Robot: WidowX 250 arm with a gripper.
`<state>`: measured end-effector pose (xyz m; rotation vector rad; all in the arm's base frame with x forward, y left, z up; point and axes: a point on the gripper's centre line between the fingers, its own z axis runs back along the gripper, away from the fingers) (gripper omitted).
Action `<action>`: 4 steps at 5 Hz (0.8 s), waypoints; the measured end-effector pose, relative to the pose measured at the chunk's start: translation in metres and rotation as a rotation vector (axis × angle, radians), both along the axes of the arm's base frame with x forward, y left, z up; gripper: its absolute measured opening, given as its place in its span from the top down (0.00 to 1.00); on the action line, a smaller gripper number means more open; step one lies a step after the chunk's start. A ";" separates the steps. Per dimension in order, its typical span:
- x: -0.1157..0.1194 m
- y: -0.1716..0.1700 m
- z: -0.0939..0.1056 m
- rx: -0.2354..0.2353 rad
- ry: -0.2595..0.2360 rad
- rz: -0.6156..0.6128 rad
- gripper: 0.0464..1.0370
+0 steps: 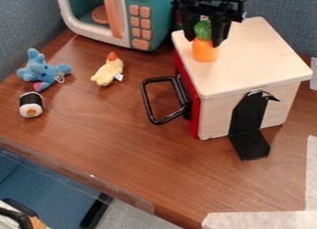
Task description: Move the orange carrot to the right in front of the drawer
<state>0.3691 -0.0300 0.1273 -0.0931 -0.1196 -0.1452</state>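
Gripper (203, 42) hanging at the top of my camera view, right of the middle, I have its two fingers (219, 35) close together, one on each side of the carrot's green top, holding it. At the far left of the table (123, 149) I see a sushi roll (31, 104), dark around the side, with its white and orange end facing me. Just behind it is a blue plush (43, 73) with a pink patch underneath. Farther back and to the right stands the microwave (158, 24), teal and white, with a pink handle, pink buttons and a round pink thing inside. In front of it, a yellow chick (109, 70) lies on the table, its orange tip pointing back toward the microwave. Next comes the black drawer handle (147, 100), sticking out leftward from the red front (193, 113) of the wooden box (260, 61). My carrot (205, 51) is at the box's top, toward the back and near the red-front edge, upright with its orange body below the green; I can't tell whether it touches the wood. On the box's near side a black strip (249, 130) runs down and folds out onto the table. Pale sheets (260, 220) lie along the table's lower right.
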 end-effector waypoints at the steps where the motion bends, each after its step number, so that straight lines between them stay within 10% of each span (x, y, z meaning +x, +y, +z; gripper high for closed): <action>1: -0.004 0.003 0.000 -0.002 0.003 -0.006 0.44; 3: -0.089 0.043 0.033 -0.045 -0.119 0.005 0.44; 4: -0.115 0.047 0.010 -0.039 -0.074 -0.021 0.44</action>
